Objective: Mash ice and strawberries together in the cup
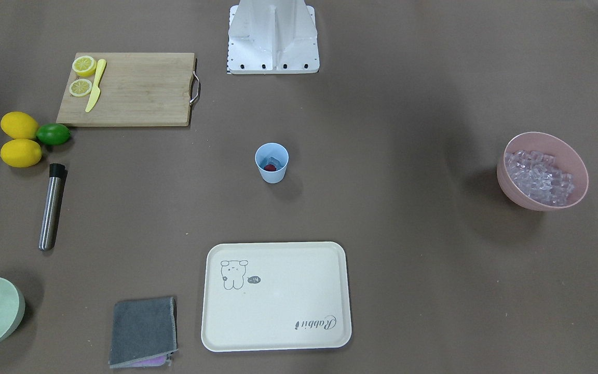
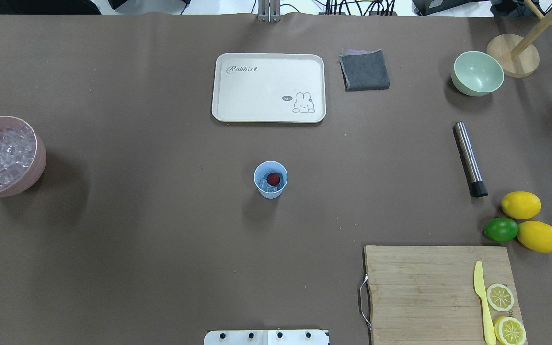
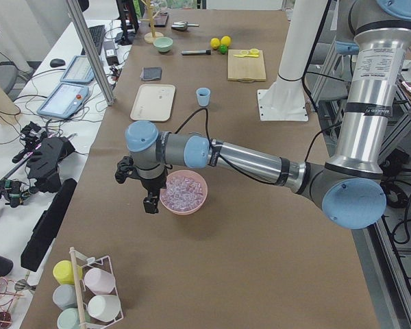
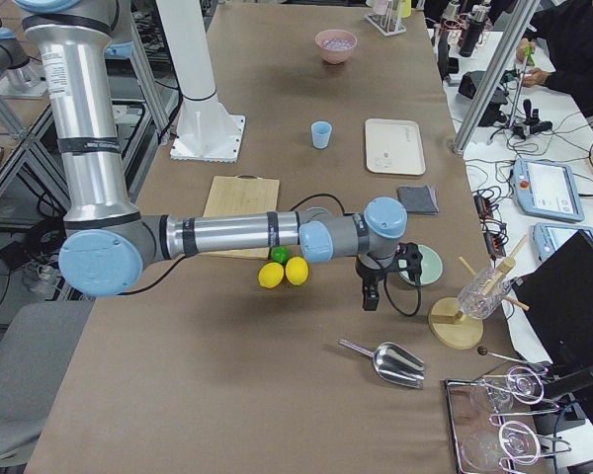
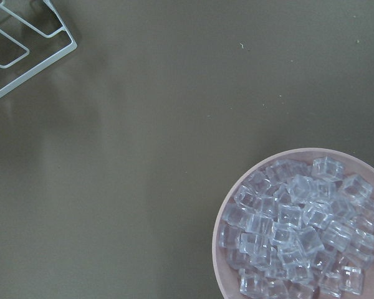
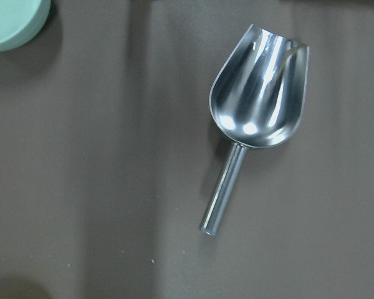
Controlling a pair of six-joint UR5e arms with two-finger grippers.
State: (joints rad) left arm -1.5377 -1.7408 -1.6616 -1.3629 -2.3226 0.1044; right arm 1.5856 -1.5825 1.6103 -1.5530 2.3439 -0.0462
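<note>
- Sitting upright at frame centre of the front-facing view: small light blue tapered plastic cup [image 1: 272, 176], well apart from everything else on the brown table [image 1: 408, 234].
- Small red strawberry [image 1: 269, 167] lies inside the cup, touching a few small clear ice cubes [image 1: 276, 160] at the bottom.
- Wide pink plastic bowl [image 1: 509, 188] at the right edge, mid-height, heaped with more clear glassy cubes [image 1: 538, 176].
- Left gripper [image 3: 149, 203]: in the left side view it hangs over the table just beside the pink bowl, on the bowl's left in frame. It shows only there; the jaws are wide apart. Its wrist view has the bowl at lower right.
- Right gripper [image 4: 371, 294]: in the right side view it is right of centre, near the pale green bowl [image 4: 425, 265]. Its jaws are wide apart too. Its wrist view looks down on a shiny metal scoop [image 6: 262, 93] lying flat.
- Steel cylinder muddler with black tip [image 1: 51, 208] lies flat at left of the front-facing view, below two yellow lemons [image 1: 20, 139] and a green lime [image 1: 53, 134].
- Wooden cutting board [image 1: 138, 88] upper left carries two lemon halves [image 1: 83, 76] and a yellow plastic knife [image 1: 95, 85].
- Cream rectangular tray [image 1: 278, 306] lower centre, folded grey cloth [image 1: 143, 330] to its left.
</note>
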